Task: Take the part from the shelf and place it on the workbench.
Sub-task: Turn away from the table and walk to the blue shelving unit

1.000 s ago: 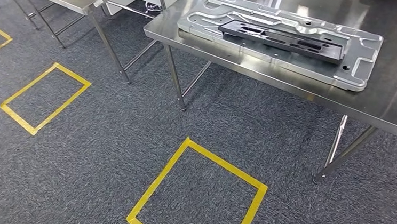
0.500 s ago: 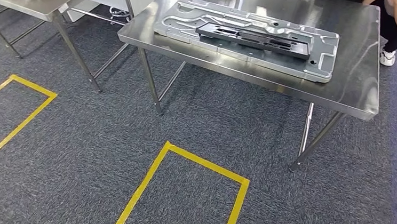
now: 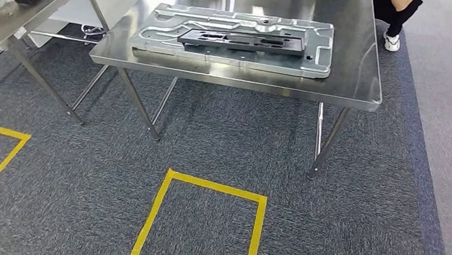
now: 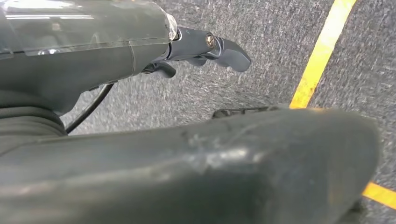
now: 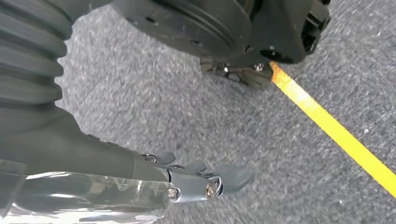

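So the long black slotted metal part (image 3: pixel 242 40) is lying flat on a big silver stamped metal plate (image 3: pixel 322 59), on the stainless steel workbench (image 3: pixel 354 87). Left hand (image 4: pixel 205 46) and right hand (image 5: pixel 196 179) both hang over grey carpet (image 3: pixel 82 193), fingers loosely apart, holding nothing.
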